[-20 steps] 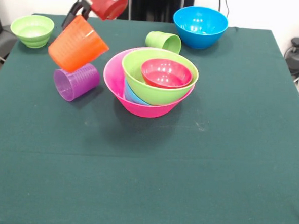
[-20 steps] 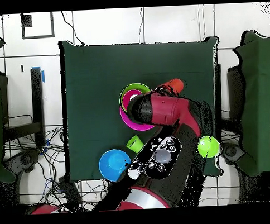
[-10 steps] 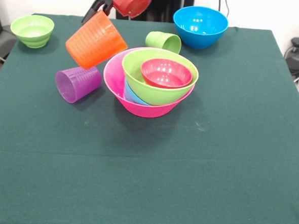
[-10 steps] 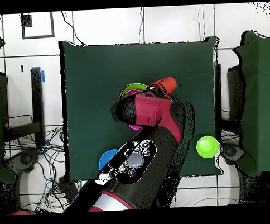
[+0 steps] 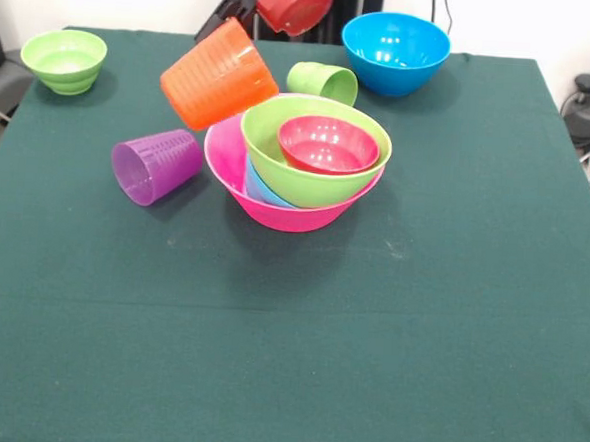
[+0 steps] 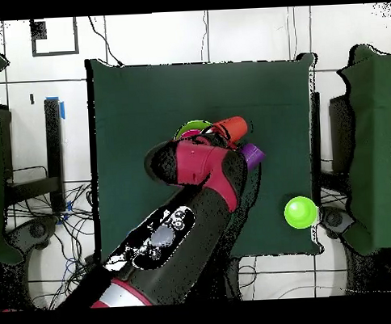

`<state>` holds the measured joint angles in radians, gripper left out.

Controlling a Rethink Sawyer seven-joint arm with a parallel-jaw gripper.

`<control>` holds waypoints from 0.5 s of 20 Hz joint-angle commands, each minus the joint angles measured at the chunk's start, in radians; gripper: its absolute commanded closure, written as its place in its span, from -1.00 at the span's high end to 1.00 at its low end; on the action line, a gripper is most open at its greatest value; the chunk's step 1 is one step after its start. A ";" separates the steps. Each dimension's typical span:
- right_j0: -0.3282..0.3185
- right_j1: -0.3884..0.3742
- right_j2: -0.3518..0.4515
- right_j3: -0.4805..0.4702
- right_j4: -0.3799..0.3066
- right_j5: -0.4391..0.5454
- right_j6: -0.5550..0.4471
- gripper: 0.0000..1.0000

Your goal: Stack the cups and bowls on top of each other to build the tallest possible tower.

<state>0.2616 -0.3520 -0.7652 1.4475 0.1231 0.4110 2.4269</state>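
— What is the tool [image 5: 231,12] doing?

— It is hanging above the far part of the worktop [image 5: 389,327], clamped on the orange cup [image 5: 219,74] — gripping it at the rim, with the cup tilting and its base pointing down and to the left. How far the jaws are standing apart, I cannot tell; the cup is hiding them.

— And where is the orange cup sitting against the pile?

— It is hovering in the air just left of the tower [image 5: 304,161], overlapping the rim of the pink bowl [image 5: 295,213] in the front view. In the overhead view the orange cup [image 6: 232,127] is showing beside the arm [image 6: 196,185], which is covering most of the pile.

— What is making up the tower?

— The pink bowl is carrying a light blue piece [image 5: 260,187], a green bowl [image 5: 318,177] leaning on it, and a red bowl [image 5: 328,145] nesting inside the green one.

— And farther out?

— A purple cup [image 5: 155,163] is lying on its side left of the tower. A light green cup [image 5: 324,82] is lying on its side just behind the tower, a blue bowl [image 5: 394,53] is standing upright at the far edge, and a small green bowl [image 5: 63,60] is standing at the far left corner.
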 commanded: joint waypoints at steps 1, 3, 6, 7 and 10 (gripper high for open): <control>0.051 0.055 0.026 0.043 0.068 0.141 0.262 -1.00; 0.070 0.058 0.016 0.039 0.085 0.162 0.277 -1.00; 0.092 0.063 0.007 0.032 0.107 0.187 0.291 -1.00; 0.095 0.065 0.006 0.032 0.114 0.193 0.295 -1.00; 0.106 0.064 0.008 0.034 0.143 0.220 0.316 -1.00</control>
<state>0.3500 -0.3190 -0.8196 1.4553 0.2071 0.4988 2.4970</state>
